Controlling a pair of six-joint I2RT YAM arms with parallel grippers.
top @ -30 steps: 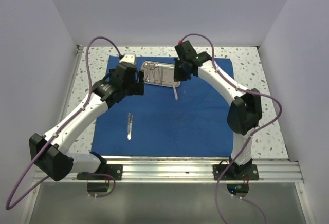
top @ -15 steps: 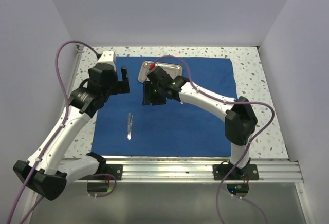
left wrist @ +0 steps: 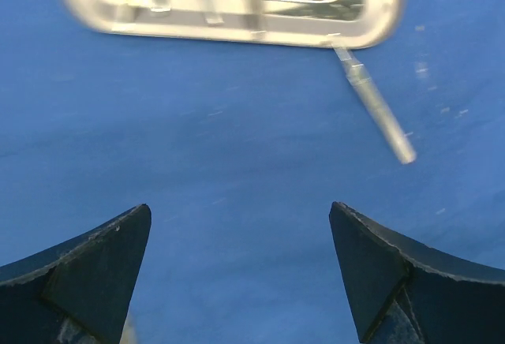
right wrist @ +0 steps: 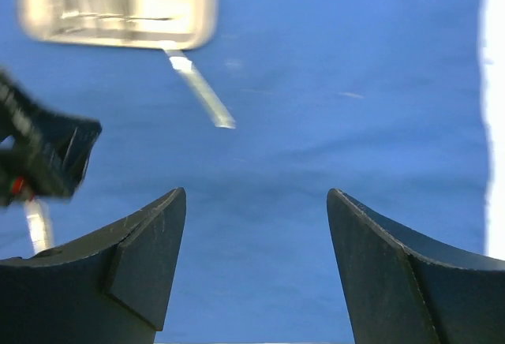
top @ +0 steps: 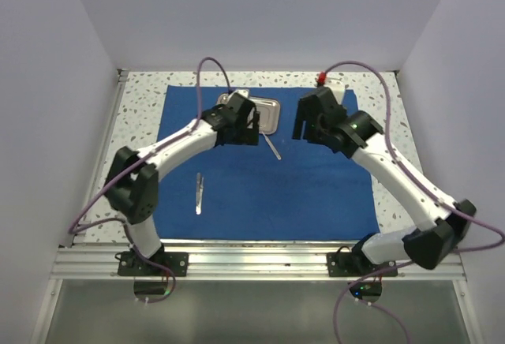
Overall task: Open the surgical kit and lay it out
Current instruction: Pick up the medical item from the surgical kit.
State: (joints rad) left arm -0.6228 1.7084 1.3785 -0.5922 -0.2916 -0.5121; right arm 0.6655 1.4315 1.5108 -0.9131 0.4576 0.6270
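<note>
The royal-blue cloth (top: 316,194) of the surgical kit lies spread flat. At its far middle stands the shiny steel tray (top: 268,112) (left wrist: 237,13) (right wrist: 118,1), with blurred steel instruments inside. A slim steel tool (top: 273,147) (left wrist: 377,107) (right wrist: 201,87) lies on the cloth, slanting out from the tray's near right corner. Tweezers (top: 199,194) lie further forward on the left. My left gripper (top: 246,125) (left wrist: 241,218) hovers open at the tray's near left side. Over bare cloth to the right of the tray, my right gripper (top: 309,127) (right wrist: 256,194) is open and holds nothing.
The cloth rests on a speckled tabletop (top: 398,147) enclosed by white walls at the back and sides. A metal rail (top: 260,259) runs along the near edge. Purple cables (top: 213,68) loop above both arms. The cloth's right edge (right wrist: 483,123) shows in the right wrist view.
My right gripper has opened and swung from the near side of the tray to its right. The left gripper has moved from the cloth's left edge to the tray. The tweezers have stayed put.
</note>
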